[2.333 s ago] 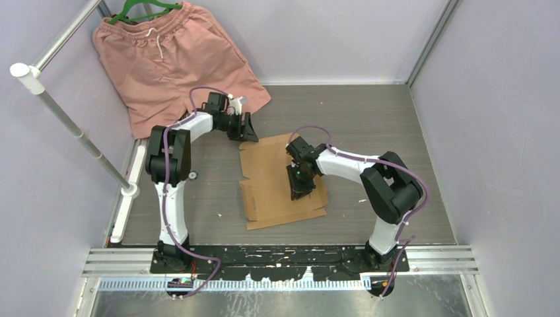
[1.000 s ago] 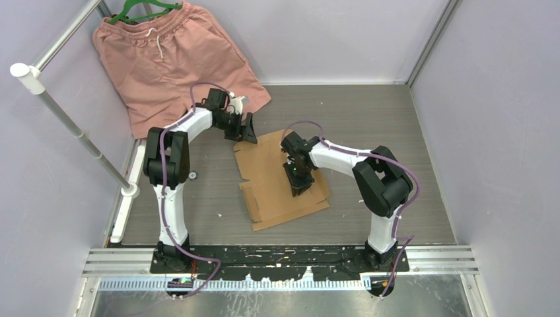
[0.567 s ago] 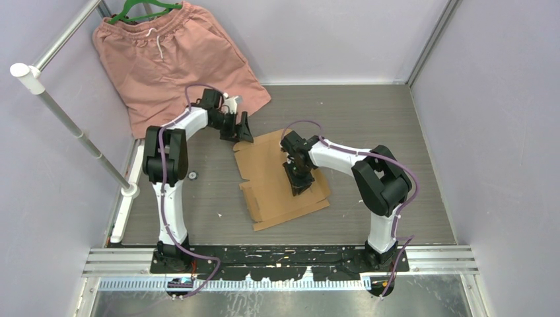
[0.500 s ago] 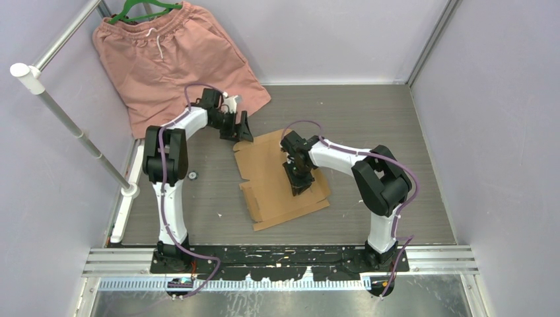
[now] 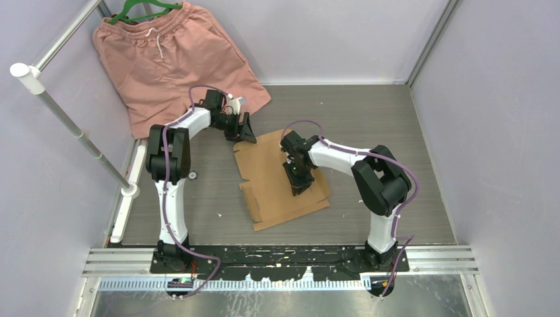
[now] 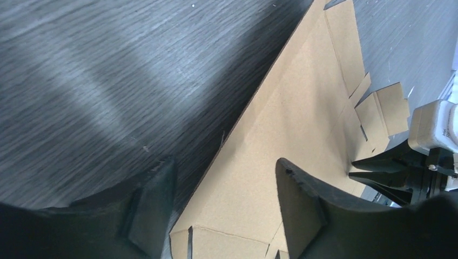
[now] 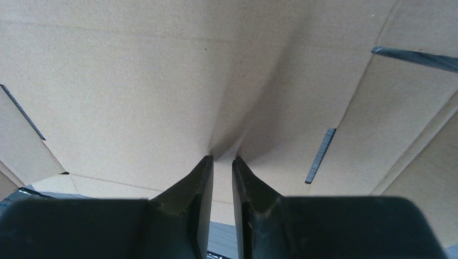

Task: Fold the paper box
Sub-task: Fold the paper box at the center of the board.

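Now bringing left gripper (image 5: 247,130) back to far-left edge of cardboard sheet (image 5: 277,198), fingers spread, holding nothing; right gripper (image 7: 222,159), fingers nearly pressed together, pinning it flat at centre. Probably lining up first flap lift.

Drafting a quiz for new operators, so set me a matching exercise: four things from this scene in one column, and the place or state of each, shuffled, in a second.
Column one
1. left gripper
2. right gripper
3. paper box
4. shorts

Column two
A. hanging on a green hanger in the far left corner
B. jaws wide apart, over the box's far left edge
C. lying flat and unfolded on the table
D. jaws nearly closed, tips pressed onto the box's middle

Pairs: 1-B, 2-D, 3-C, 4-A
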Controlling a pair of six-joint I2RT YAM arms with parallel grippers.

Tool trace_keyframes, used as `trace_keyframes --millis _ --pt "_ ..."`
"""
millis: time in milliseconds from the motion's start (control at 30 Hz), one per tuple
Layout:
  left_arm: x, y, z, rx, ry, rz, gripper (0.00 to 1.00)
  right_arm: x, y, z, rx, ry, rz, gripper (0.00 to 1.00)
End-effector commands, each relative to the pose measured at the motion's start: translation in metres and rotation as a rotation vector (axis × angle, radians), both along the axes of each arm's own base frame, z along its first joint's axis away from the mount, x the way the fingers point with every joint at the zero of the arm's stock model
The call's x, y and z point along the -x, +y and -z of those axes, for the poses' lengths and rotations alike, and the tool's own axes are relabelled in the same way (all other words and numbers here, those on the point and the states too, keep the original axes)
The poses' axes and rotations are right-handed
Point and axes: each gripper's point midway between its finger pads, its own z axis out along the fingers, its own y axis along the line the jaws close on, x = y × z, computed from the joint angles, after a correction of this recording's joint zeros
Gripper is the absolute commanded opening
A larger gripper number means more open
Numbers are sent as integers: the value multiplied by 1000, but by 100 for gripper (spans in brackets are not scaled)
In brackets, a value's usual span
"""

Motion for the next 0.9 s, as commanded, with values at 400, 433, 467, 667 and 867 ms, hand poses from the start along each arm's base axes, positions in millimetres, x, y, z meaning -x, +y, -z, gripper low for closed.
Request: trace_keyframes --millis 400,433,467,667,867 --pt "21 -17 -1 49 17 81 44 -24 -10 26 88 -57 25 26" --pt "21 -17 -2 43 17 80 42 -25 -10 26 88 -56 28 26" --pt "20 -16 -1 31 17 77 39 -26 -10 26 88 -57 31 26" --pt "23 -13 -3 -57 15 72 11 -29 -12 27 90 -62 47 26" --pt "27 -9 -12 -180 -24 43 0 -33 -10 31 87 -68 76 25"
